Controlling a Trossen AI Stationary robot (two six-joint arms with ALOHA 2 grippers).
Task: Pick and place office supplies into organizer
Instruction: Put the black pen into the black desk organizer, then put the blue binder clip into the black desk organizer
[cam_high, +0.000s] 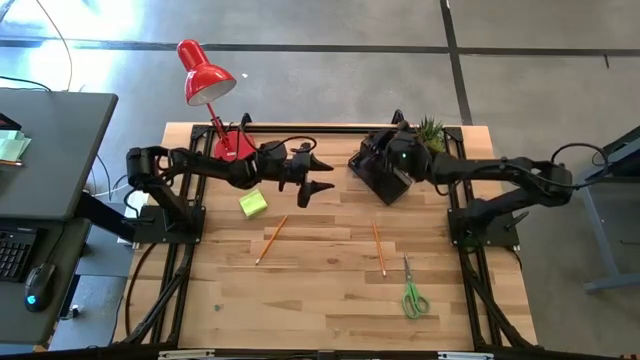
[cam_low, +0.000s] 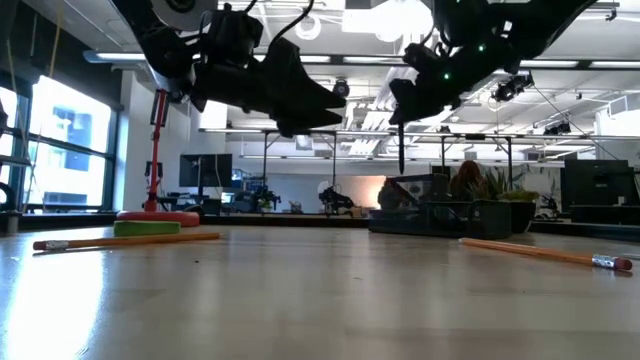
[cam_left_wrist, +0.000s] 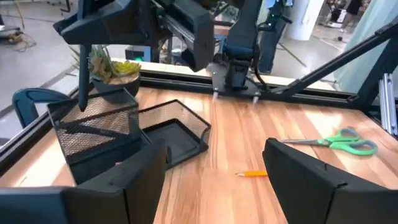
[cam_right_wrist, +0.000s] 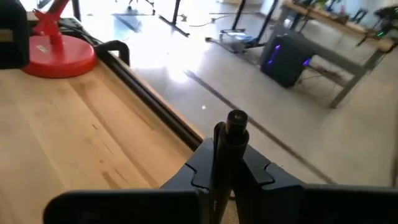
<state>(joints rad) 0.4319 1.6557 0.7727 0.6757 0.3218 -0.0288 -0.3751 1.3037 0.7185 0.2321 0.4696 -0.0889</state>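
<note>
My right gripper (cam_high: 396, 163) hangs above the black wire-mesh organizer (cam_left_wrist: 124, 130) at the table's far right, shut on a dark pen (cam_low: 400, 150). The pen's lower tip is just above the organizer's mesh wall. My left gripper (cam_high: 325, 175) is open in the air, left of the organizer, touching nothing. The yellow-green sticky-note block (cam_high: 253, 203), two orange pencils (cam_high: 271, 239) (cam_high: 379, 248) and the green-handled scissors (cam_high: 413, 292) lie flat on the table. The purple marker is out of view. My right gripper pinches the dark pen's upper part (cam_right_wrist: 227, 149) between its two fingers, coming from the right, nearly level. The pen's top end (cam_right_wrist: 237, 119) sticks out past the fingers. The pen hangs upright below them (cam_left_wrist: 83, 74), lifted clear, over the organizer.
A red desk lamp (cam_high: 205, 75) stands at the far left edge, its base (cam_high: 233, 143) behind my left arm. A small green potted plant (cam_high: 430, 130) sits right behind the organizer. The near half of the table holds only the pencils and scissors.
</note>
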